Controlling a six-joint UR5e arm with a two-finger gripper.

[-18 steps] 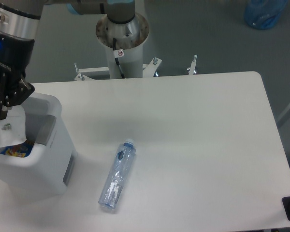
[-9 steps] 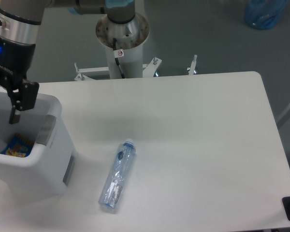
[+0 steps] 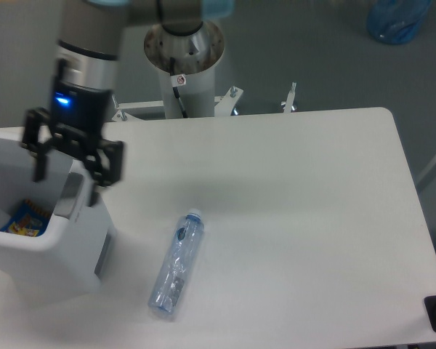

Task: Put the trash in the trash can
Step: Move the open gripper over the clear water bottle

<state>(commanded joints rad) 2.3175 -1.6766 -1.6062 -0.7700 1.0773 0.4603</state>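
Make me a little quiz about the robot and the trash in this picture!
1. True or false: the plastic bottle is inside the trash can.
2. The robot's jaws are: A) shut on the bottle, B) open and empty, C) out of view.
3. Fill in: the bottle lies on its side on the white ____.

Key: 1 false; 2 B; 3 table.
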